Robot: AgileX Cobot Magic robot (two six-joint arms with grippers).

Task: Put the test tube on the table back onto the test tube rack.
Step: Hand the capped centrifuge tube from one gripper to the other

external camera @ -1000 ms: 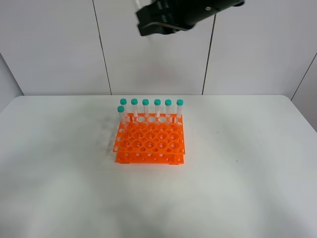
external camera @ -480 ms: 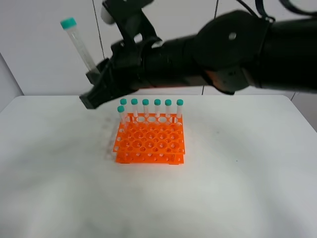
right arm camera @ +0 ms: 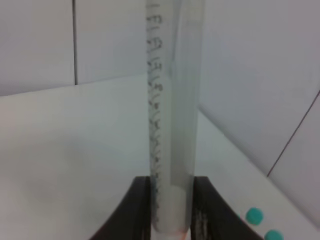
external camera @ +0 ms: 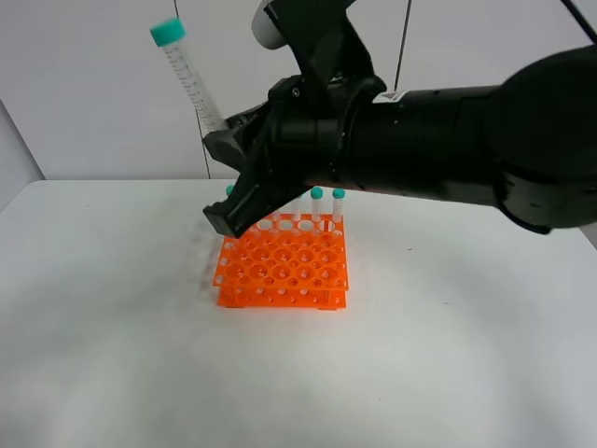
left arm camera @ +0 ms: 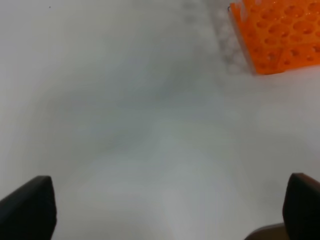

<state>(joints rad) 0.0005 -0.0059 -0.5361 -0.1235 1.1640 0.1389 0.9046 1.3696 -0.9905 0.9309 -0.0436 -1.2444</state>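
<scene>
High camera above me, looking down across the table (external camera: 112,355) to the wall (external camera: 93,93), my left wrist camera low over it, sharing a corner of the rack (external camera: 284,271), my right wrist camera tight along the tube (right arm camera: 172,125).

Bright even light; faint shadow beside test tube rack (external camera: 282,271); both wrist views soft, possibly defocused.

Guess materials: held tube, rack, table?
tube: clear and smooth, probably plastic; printed graduations on a see-through wall.
rack: bright orange, likely moulded plastic; uniform colour, neat grid of holes.
table: white, matte, no glare; actual material unclear.
</scene>
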